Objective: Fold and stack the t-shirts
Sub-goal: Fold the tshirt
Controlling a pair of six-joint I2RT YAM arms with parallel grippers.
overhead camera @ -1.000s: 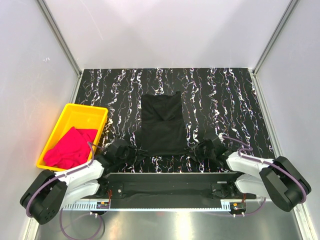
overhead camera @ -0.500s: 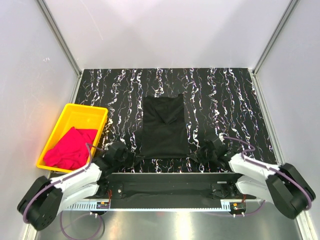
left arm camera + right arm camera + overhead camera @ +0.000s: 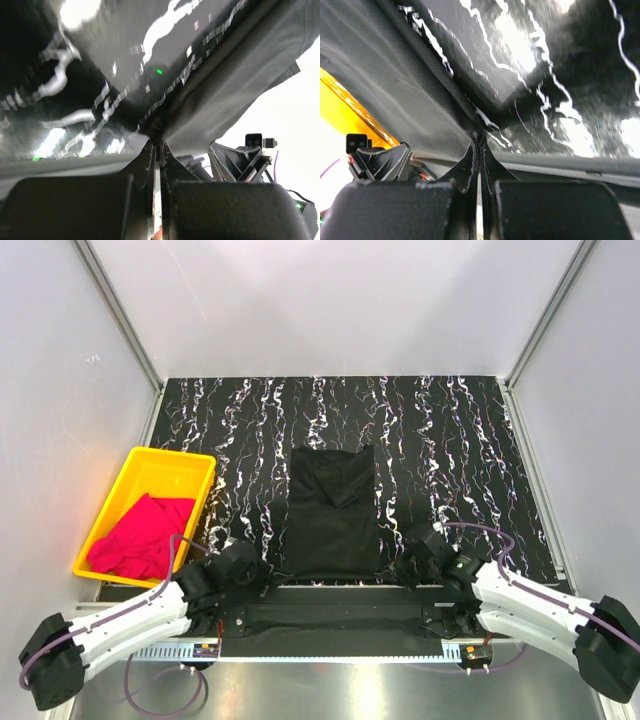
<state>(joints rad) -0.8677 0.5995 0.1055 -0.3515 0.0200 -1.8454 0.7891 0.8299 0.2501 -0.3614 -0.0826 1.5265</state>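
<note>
The black t-shirt (image 3: 332, 510) lies flat in the middle of the counter (image 3: 450, 440), its hem toward the near edge. Your left gripper (image 3: 262, 572) and right gripper (image 3: 408, 566) are each clamped shut on a near corner of that hem, and both wrist views show cloth pinched at the closed tips. To fold cleanly, I'd judge you should raise both corners together and level, carry them straight toward the collar at an even spacing, and lay the hem square before letting go; the magenta t-shirt (image 3: 140, 535) sits bunched in the yellow tray (image 3: 170, 462) at the left.
</note>
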